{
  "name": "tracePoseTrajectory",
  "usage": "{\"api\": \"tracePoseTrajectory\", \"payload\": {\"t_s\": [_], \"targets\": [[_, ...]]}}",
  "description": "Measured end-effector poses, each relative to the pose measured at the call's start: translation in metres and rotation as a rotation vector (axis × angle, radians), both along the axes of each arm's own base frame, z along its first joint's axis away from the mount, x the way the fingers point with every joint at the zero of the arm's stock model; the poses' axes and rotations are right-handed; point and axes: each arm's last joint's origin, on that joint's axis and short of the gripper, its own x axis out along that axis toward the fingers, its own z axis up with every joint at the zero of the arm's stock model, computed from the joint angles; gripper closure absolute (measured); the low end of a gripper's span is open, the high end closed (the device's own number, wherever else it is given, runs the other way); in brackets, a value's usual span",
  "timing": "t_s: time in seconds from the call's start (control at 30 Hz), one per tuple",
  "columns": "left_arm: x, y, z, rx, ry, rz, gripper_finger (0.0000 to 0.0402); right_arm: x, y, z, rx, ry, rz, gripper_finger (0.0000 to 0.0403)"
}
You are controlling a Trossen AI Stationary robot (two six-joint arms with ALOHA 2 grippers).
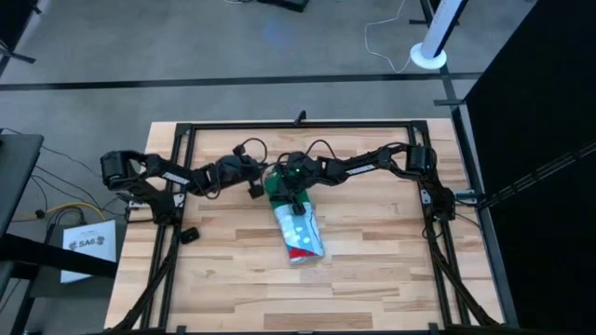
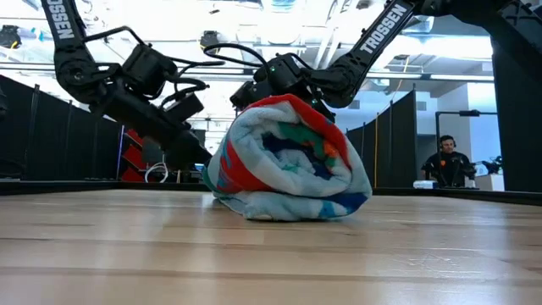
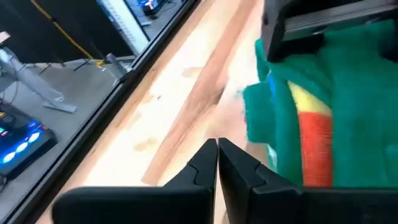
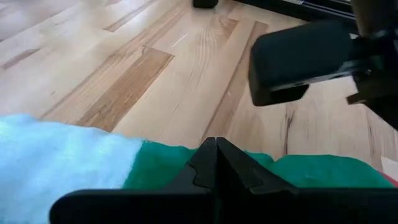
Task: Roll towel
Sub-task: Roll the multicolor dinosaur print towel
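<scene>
The towel (image 1: pixel 298 228) lies rolled into a thick bundle at the table's middle, resting on its underside. Its light-blue printed side faces out (image 2: pixel 288 161), and green cloth (image 3: pixel 336 93) shows at its far end. My right gripper (image 4: pixel 216 152) is shut at the top of the roll's far end, also seen in the high view (image 1: pixel 293 194). My left gripper (image 3: pixel 217 152) is shut just left of that far end, over bare wood (image 1: pixel 256 189), with a gap to the cloth. My right gripper sets its shut fingertips on the green cloth (image 4: pixel 180 165) at the far end of the roll, slanting down from the far right. No cloth shows between the fingers. The roll stays on the table under them.
A black frame rail (image 1: pixel 177 186) runs around the tabletop. A small black block (image 1: pixel 189 234) lies on the wood at the left. Bare wood lies in front of the roll (image 2: pixel 271 263). A person (image 2: pixel 446 161) sits in the room beyond the table.
</scene>
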Motion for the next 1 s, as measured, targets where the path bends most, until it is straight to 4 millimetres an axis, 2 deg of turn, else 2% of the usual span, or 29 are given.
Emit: {"api": "tracePoseTrajectory", "payload": {"t_s": [0.07,0.17,0.3,0.4,0.5,0.63,0.77,1.0], "targets": [[-0.001,0.001,0.002,0.015,0.009,-0.003,0.0402,0.0,-0.001,0.0,0.005,0.0,-0.001,0.0403],[-0.003,-0.007,0.015,0.033,-0.016,-0.034,0.0402,-0.001,-0.003,0.0,0.01,0.001,-0.004,0.0403],[-0.009,-0.029,0.04,0.023,-0.058,-0.117,0.0402,-0.001,-0.006,0.0,0.017,0.004,-0.013,0.0403],[-0.011,-0.046,0.046,-0.043,-0.078,-0.22,0.0402,-0.001,-0.004,0.0,0.017,0.003,-0.01,0.0403],[-0.007,-0.056,0.037,-0.096,-0.043,-0.255,0.0402,-0.001,-0.004,0.0,0.016,0.003,-0.009,0.0403],[0.004,-0.058,0.016,-0.121,-0.003,-0.266,0.0402,-0.001,-0.004,0.0,0.013,0.002,-0.008,0.0403],[0.013,-0.052,0.0,-0.125,0.012,-0.246,0.0402,-0.001,-0.004,0.0,0.019,0.005,-0.012,0.0403],[0.023,-0.033,-0.006,-0.073,0.064,-0.176,0.0402,0.0,0.001,-0.001,0.0,0.015,-0.02,0.0403]]}}
